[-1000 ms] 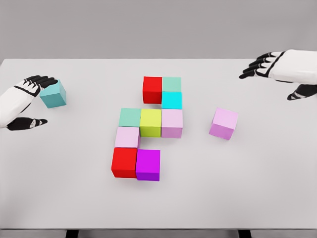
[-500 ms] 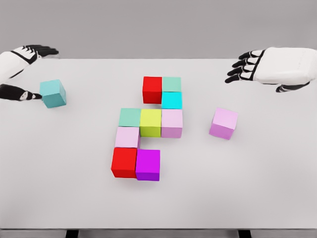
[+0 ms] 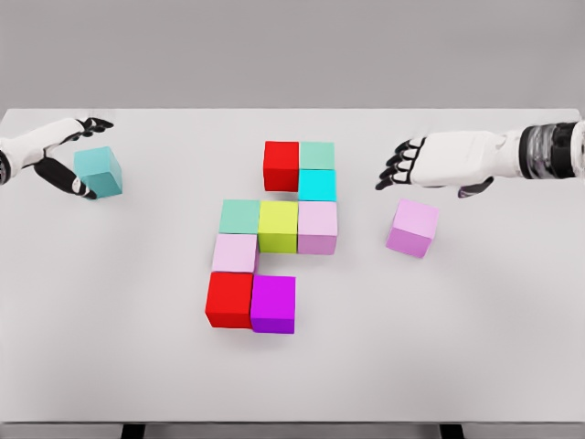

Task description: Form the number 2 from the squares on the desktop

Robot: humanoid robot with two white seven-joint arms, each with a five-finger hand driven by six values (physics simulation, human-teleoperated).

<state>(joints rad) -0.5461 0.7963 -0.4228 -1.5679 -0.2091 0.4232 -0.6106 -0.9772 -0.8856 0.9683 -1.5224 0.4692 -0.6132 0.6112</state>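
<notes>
Carrying no lettering, brand or mark that can be read, the cubes sit as plain coloured blocks on the pale counter (image 3: 475,329). Nine of them lie pressed together near the middle: a red cube (image 3: 281,165) beside a pale green cube (image 3: 317,155) at the far end, a cyan cube (image 3: 317,186) just in front of that, then a row of a mint cube (image 3: 240,217), a yellow-green cube (image 3: 278,226) and a pink cube (image 3: 317,227). Nearer the camera come a light pink cube (image 3: 235,253), a second red cube (image 3: 228,299) and a purple cube (image 3: 272,304).

A lilac cube (image 3: 412,228) stands apart to the right. The right hand (image 3: 430,163) hovers above and behind it, fingers relaxed and holding nothing.

At far left, a teal cube (image 3: 98,172) sits between the thumb and fingers of the left hand (image 3: 57,151); whether they actually grip it cannot be told. That arm is cut off by the picture's edge, as is the right forearm.
</notes>
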